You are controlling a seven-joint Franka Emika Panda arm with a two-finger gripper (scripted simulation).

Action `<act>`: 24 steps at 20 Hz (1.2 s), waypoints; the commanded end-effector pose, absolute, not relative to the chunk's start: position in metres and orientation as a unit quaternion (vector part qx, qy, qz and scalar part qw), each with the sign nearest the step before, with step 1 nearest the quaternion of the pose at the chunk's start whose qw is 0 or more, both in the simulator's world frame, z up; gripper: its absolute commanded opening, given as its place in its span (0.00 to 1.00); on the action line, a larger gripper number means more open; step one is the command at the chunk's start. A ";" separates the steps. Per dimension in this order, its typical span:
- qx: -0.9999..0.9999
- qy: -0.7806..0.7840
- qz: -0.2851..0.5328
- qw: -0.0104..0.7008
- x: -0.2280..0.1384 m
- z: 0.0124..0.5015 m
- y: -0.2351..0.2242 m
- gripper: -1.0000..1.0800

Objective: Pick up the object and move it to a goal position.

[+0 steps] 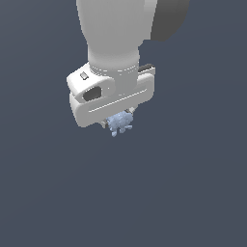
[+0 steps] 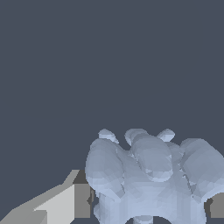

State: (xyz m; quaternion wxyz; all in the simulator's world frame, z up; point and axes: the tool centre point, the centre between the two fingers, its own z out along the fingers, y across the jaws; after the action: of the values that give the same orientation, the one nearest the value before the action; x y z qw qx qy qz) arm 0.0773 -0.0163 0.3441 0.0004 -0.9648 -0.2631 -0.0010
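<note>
The white hand [image 1: 117, 123] hangs from the arm [image 1: 116, 34] against a plain slate-grey background. The object [image 1: 119, 123] — a pale blue, lumpy cluster of rounded blobs — sits directly under it, pinched between the fingers. In the wrist view the object [image 2: 151, 175] fills the space between one finger [image 2: 65, 203] and the other's edge — both touching it.

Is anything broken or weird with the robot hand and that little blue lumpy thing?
Nothing stands out. The pale blue lumpy object sits between the fingers of the white gripper, whole and unbroken. Only plain dark background surrounds them.
</note>
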 end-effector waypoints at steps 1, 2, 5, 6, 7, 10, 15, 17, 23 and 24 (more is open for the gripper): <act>-0.965 -0.263 0.000 0.001 0.081 0.361 -0.020 0.00; -0.965 -0.263 0.000 0.001 0.083 0.366 -0.022 0.00; -0.965 -0.263 0.000 0.000 0.088 0.382 -0.026 0.00; -0.965 -0.263 0.000 0.000 0.089 0.387 -0.027 0.00; -0.965 -0.263 0.000 0.000 0.091 0.392 -0.028 0.00; -0.965 -0.263 0.000 0.000 0.095 0.405 -0.032 0.00; -0.965 -0.263 0.000 0.000 0.100 0.423 -0.036 0.00; -0.965 -0.263 0.000 0.000 0.102 0.429 -0.038 0.00; -0.965 -0.263 0.000 0.000 0.106 0.441 -0.041 0.00; -0.965 -0.263 0.000 0.000 0.107 0.442 -0.041 0.00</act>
State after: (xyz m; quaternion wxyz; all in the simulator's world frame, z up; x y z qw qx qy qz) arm 0.1059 -0.0406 0.4399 0.0000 -0.9648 -0.2628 -0.0001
